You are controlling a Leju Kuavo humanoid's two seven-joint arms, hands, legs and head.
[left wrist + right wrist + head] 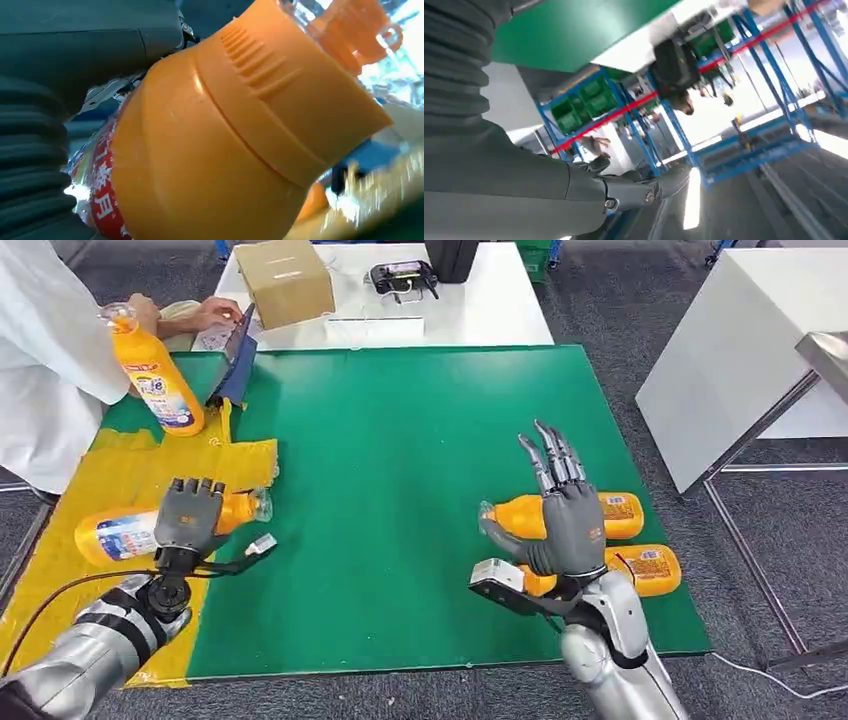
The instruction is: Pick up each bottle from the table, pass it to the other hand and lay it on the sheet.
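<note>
Bottle on the sheet, two waiting

Left robot hand (190, 518) grips an orange plastic bottle (120, 533) lying on the yellow sheet (60, 585) by the worktop's left edge. Right robot hand (568, 520) is open, fingers spread, above two more bottles (625, 515) near the right edge. A fourth stands upright near a person. They look stiff, smooth, probably slippery; grasp mid-body.

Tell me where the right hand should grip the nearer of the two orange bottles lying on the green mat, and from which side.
Grip the nearer orange bottle around its labelled body, coming down from above. It lies on its side on the green mat, long axis across the robot, so fingers can probably close over its width. The right hand is raised above it, fingers apart; the second bottle lies close behind, leaving little room there.
</note>
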